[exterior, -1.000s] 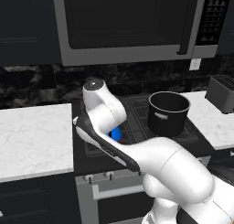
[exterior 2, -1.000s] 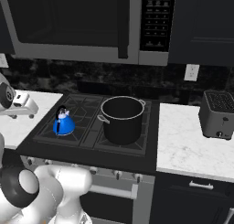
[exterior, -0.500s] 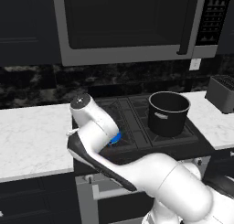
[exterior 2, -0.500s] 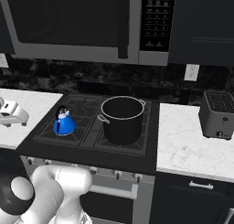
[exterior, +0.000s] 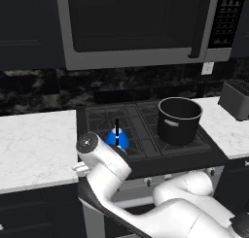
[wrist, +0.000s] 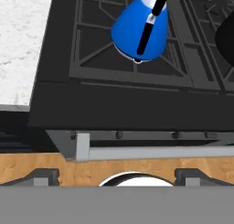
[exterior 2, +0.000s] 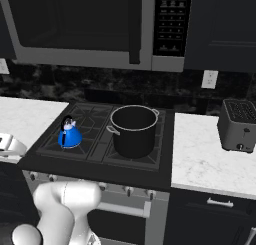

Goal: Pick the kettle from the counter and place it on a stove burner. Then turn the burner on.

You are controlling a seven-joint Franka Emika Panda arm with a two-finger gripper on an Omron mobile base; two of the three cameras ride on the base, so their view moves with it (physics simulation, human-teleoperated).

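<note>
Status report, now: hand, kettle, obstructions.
Hand open, empty, in front of the stove. Kettle sits on front-left burner. Black pot beside it, apart.

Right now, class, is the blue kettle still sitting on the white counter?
No, the kettle stands on the stove's front-left burner, beside the pot.

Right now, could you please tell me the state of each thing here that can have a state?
kettle: upright on the front-left stove burner, not held
pot: upright on the stove, no lid
claw: open, holding nothing
microwave: door closed
toaster: on the right counter, upright
</note>
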